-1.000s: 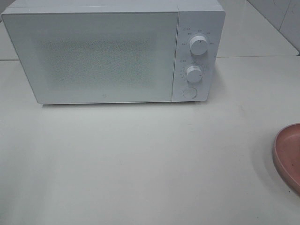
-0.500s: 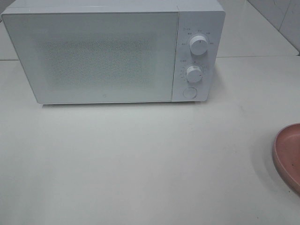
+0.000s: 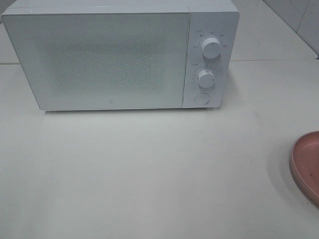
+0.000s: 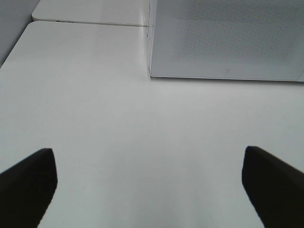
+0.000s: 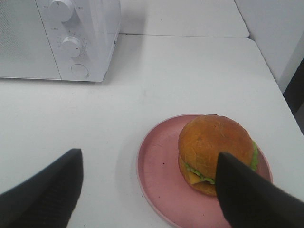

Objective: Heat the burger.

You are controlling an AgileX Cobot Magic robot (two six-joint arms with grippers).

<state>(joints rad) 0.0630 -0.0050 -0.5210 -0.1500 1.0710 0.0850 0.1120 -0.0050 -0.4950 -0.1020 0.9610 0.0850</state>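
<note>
**Door first, burger after: how the opening step ought to go**

The white box-shaped microwave oven (image 3: 119, 55) stands at the back of the pale smooth table (image 3: 149, 174) with its frosted door closed, so nothing can be heated until that door is opened. The fist-sized burger with the glossy golden-brown bun (image 5: 216, 154) sits on the round pink plate (image 5: 156, 175) at the right side of the table, well apart from the oven and untouched; the high camera catches only the plate's rim. The left gripper (image 4: 149, 183) hangs over bare table in front of the oven's left corner, its dark fingers spread wide with nothing between them. The right gripper (image 5: 147, 190) hovers above the plate, fingers likewise spread and empty. A sound approach would be to press the round flat button (image 3: 201, 98) below the two white dials, likely the door release, with a steady, square push so the light oven does not slide back, and only then lift the burger by its bun sides, gently enough not to squash the layers
</note>
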